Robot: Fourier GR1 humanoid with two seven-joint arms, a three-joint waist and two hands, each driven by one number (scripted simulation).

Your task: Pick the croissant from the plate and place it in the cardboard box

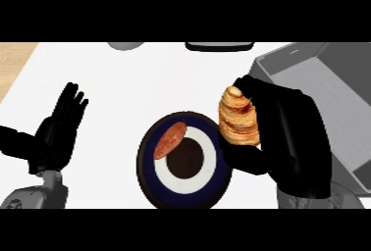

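Right hand [297, 137] fingers curled round croissant [239, 120], long axis pointing away, left hand [58, 132] fingers straight

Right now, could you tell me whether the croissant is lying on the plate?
No, the right hand holds the croissant upright between the plate and the cardboard box.

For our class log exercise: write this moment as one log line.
right hand: holding croissant | croissant: between plate and box | left hand: open, resting
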